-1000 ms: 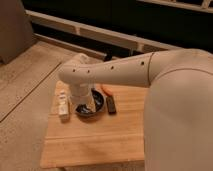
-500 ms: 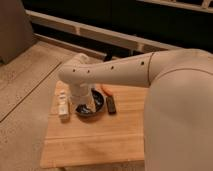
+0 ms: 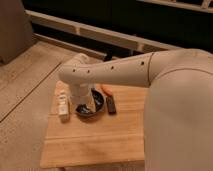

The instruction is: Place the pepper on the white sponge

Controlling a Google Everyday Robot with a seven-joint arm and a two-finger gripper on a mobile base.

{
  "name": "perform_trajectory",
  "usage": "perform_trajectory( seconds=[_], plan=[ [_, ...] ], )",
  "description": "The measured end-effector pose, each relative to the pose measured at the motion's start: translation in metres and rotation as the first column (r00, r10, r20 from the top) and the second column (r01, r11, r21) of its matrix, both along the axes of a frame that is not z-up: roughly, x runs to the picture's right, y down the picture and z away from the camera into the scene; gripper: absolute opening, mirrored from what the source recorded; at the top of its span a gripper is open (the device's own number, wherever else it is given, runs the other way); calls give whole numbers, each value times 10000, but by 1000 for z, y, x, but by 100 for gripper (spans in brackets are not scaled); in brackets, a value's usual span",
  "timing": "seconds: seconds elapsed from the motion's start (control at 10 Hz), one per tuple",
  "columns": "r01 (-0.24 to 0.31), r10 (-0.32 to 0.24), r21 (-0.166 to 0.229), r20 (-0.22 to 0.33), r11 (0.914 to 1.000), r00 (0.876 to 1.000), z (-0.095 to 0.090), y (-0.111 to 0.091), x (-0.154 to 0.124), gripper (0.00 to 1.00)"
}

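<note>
The gripper (image 3: 85, 102) hangs from the wrist straight down over the bowl (image 3: 90, 109). It sits well above the bowl's rim, and the arm (image 3: 115, 74) above hides much of it. I cannot tell how far open it is or whether it has hold of anything.

The pepper (image 3: 105, 90) lies just past the bowl's far right side, toward the far edge of the bench (image 3: 95, 142). It looks to be lying free, so my judgement is that the pick is not yet done. The gripper is close to the pepper but not over it.

The sponge (image 3: 63, 105) lies along the left edge, just beside the bowl, with its long side running near to far. That gives a narrow landing strip, so the pepper probably needs laying lengthwise to stay on. A black block (image 3: 111, 106) lies right of the bowl, clear of the likely path from pepper to sponge, which crosses over the bowl.
</note>
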State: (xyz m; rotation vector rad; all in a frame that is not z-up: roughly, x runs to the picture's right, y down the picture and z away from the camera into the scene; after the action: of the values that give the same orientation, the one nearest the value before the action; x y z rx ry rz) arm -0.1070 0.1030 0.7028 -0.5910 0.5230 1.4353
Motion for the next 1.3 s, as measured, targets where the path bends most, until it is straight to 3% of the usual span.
perform_trajectory(
  seconds=[0.9,1.1,1.3],
  plan=[
    [63,-62,123,-16,9999,10000,4,-5,0,65],
    [210,-216,826,55,9964,9998,24,-39,3,65],
    [216,-299,2057,373,9784,9989,49,-95,11,65]
  ],
)
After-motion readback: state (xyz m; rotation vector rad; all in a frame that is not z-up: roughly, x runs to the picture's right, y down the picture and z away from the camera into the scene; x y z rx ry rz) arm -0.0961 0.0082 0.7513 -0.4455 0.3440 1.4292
